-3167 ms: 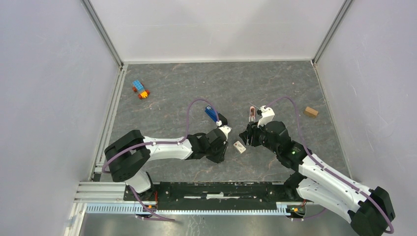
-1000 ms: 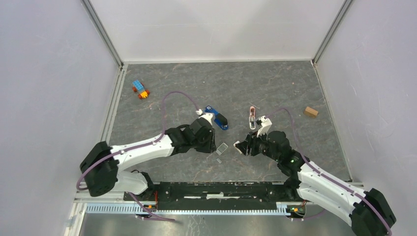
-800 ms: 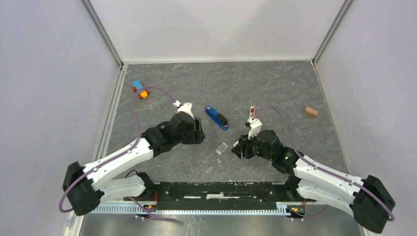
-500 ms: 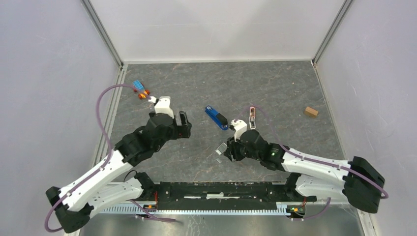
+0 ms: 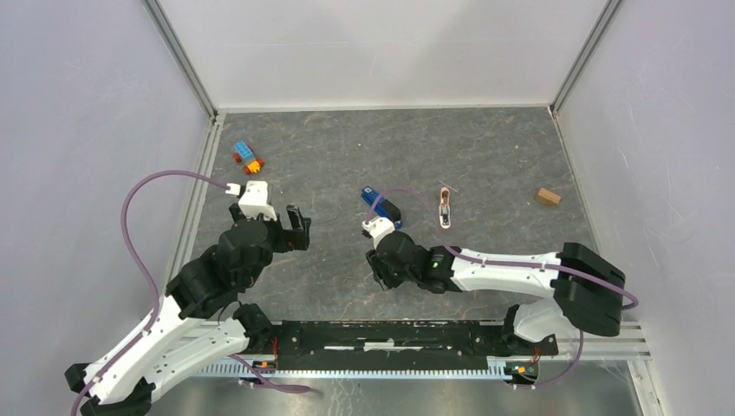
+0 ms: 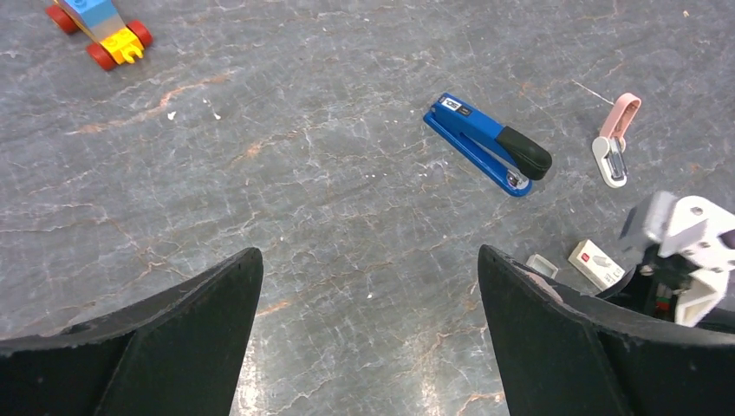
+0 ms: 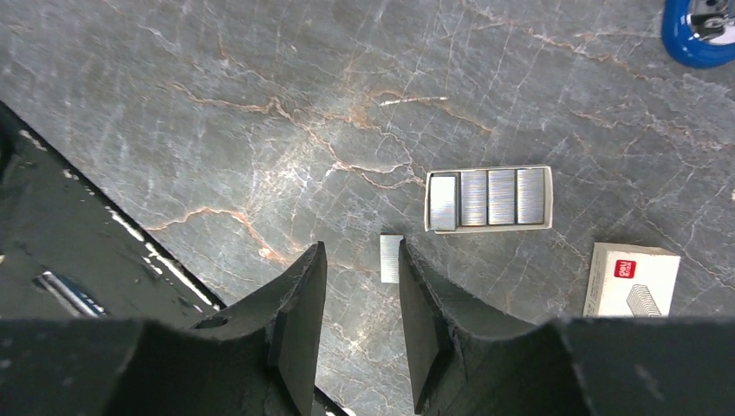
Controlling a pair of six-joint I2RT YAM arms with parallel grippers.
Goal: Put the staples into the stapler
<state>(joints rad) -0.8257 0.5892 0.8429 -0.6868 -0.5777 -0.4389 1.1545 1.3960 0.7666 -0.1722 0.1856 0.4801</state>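
Now: staple pick-up step, right pincer (image 7: 360, 247) low over a loose staple strip (image 7: 391, 258).
Jaws a narrow gap apart, nothing clamped; the strip lies flat on the surface (image 7: 260, 130) against one fingertip's inner edge. Tray of staples (image 7: 488, 198) just beside, staple box (image 7: 633, 282) near, blue stapler (image 6: 485, 146) well apart and looking shut. Left pincer (image 6: 368, 254) spread wide, empty. Next, probably: centre the strip, pinch, lift; the stapler needs opening.

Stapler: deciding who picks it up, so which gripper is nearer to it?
Right. The right gripper hovers just on the near side of the stapler; the left gripper is farther off to its left.
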